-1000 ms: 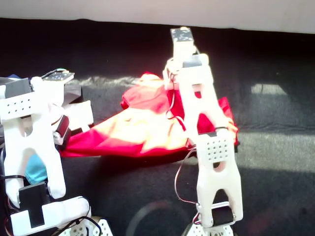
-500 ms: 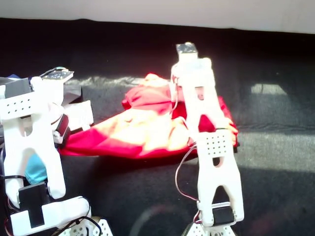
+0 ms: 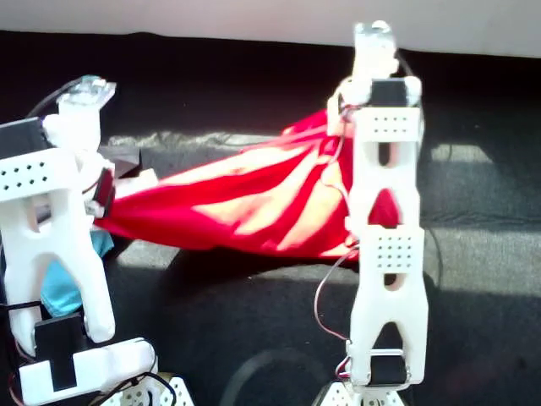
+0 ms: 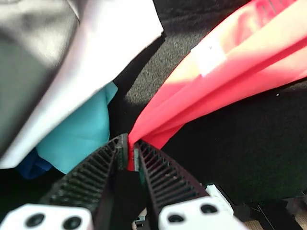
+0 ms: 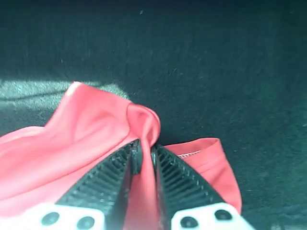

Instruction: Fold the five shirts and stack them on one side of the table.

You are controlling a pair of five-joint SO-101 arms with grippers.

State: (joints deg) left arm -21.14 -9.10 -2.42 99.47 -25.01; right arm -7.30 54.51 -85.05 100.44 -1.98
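Note:
A red shirt (image 3: 254, 199) hangs stretched between the two arms above the black table (image 3: 473, 279). My left gripper (image 4: 128, 155) is shut on one end of the red shirt (image 4: 225, 67), at the left in the high view. My right gripper (image 5: 143, 158) is shut on a bunched fold of the red shirt (image 5: 72, 139), held high at the back centre-right in the high view. A white shirt (image 4: 96, 62), a teal shirt (image 4: 79, 136) and a blue one (image 4: 26, 165) lie piled under the left arm.
The black cloth-covered table runs to a pale wall at the back. The pile of shirts (image 3: 63, 283) sits at the left edge behind the left arm's white frame (image 3: 51, 245). Open black surface lies to the right of the right arm (image 3: 385, 254).
The right gripper has risen and shifted right, pulling the red shirt up off the table. The left gripper has lifted its end too, so the shirt is now stretched taut.

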